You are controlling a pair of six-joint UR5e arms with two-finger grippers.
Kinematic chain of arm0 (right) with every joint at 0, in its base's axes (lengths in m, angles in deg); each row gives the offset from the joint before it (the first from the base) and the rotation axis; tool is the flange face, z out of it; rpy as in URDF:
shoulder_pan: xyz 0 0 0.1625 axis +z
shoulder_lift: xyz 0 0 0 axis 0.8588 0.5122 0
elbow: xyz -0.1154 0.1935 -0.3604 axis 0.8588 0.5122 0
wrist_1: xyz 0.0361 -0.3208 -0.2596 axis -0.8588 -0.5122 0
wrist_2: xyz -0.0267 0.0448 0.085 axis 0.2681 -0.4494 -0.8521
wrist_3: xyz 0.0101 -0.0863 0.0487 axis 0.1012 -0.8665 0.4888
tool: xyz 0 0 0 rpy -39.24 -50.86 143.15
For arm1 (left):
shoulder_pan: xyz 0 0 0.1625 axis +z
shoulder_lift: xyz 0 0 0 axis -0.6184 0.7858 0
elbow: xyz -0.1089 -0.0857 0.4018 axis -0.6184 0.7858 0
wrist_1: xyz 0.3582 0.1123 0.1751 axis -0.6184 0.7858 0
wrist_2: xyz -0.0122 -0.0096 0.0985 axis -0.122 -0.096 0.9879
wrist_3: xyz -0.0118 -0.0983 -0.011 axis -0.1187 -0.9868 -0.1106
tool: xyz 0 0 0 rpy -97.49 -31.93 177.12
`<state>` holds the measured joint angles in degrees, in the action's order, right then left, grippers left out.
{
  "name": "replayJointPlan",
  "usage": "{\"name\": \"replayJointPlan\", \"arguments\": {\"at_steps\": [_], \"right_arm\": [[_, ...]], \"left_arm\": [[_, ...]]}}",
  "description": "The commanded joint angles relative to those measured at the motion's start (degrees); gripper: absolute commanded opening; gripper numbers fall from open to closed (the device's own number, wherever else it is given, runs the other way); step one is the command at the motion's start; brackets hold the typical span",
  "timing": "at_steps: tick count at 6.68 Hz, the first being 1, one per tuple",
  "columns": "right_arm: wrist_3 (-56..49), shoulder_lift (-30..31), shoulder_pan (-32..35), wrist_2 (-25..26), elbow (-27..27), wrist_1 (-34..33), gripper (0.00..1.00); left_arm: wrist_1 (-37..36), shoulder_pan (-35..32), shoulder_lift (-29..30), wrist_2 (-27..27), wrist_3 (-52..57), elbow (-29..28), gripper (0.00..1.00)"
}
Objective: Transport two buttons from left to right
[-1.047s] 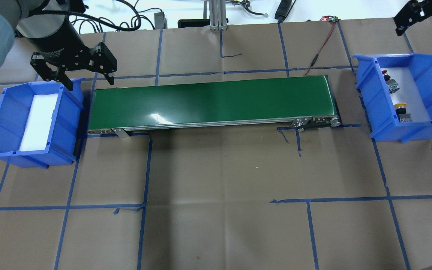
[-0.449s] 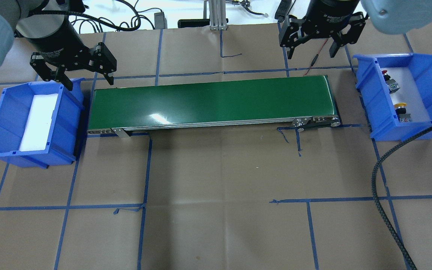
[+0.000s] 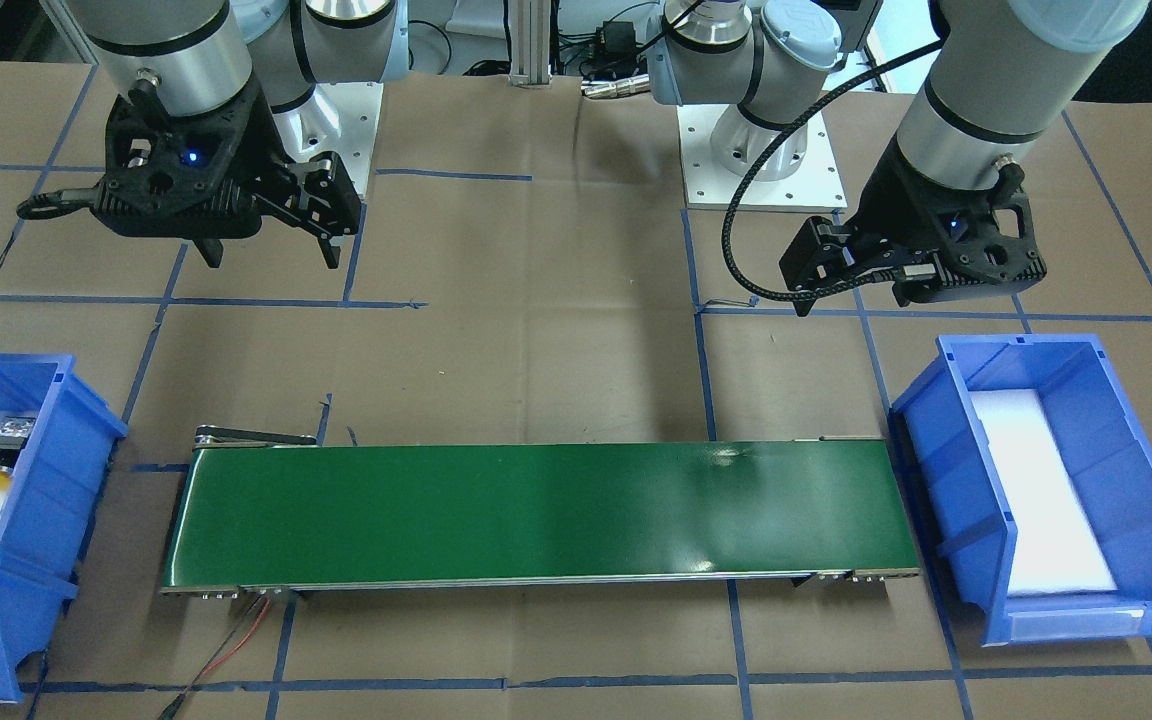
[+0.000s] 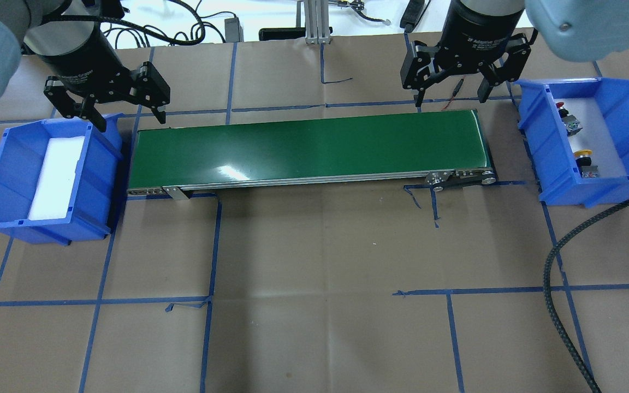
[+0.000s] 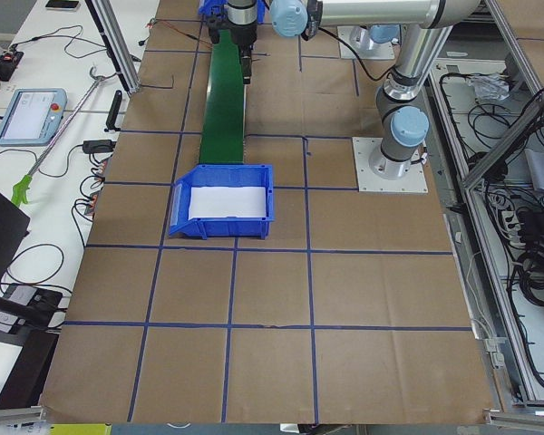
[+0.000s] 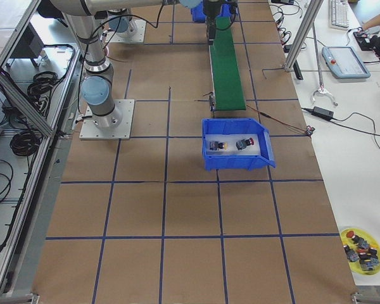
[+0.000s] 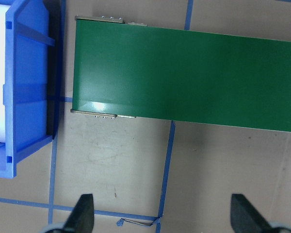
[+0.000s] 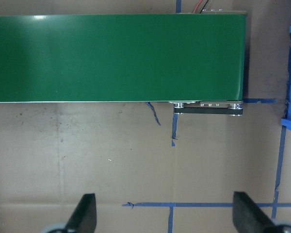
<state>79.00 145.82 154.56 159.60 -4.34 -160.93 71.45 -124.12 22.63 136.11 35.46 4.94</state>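
**Resting at the Right End, Nothing Gripped**

Across mid-table: green conveyor belt (image 4: 309, 147), with left bin (image 4: 9, 174) and right bin (image 4: 541, 147) at its ends. Above the belt's ends: left gripper (image 4: 129, 121) and right gripper (image 4: 451, 99), fingers spread wide, empty. Inside the right bin, apart from all fingers: red-capped button (image 4: 565, 115) and yellow-capped button (image 4: 585, 158). Both caught by overhead, front and right-side cameras; wrist cameras show only belt, bin edges, fingertips.

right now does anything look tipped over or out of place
Only that the red button and yellow button lie on their sides in the right bin. The left gripper and right gripper hang open, empty.
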Motion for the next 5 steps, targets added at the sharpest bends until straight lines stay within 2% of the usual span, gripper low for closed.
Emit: {"name": "replayJointPlan", "arguments": {"at_steps": [1,2,5], "right_arm": [[-2.37,5.58,-0.71,-0.16,-7.77,-1.18,0.99],[-1.86,5.43,-2.36,-0.59,-9.38,-4.92,1.00],[-2.03,5.33,-3.26,-1.83,-9.48,-6.19,1.00]], "left_arm": [[0.00,-0.03,0.00,0.00,-0.08,0.00,1.00],[0.00,-0.03,0.00,0.00,0.00,0.00,1.00],[0.00,-0.03,0.00,0.00,-0.08,0.00,1.00]]}}
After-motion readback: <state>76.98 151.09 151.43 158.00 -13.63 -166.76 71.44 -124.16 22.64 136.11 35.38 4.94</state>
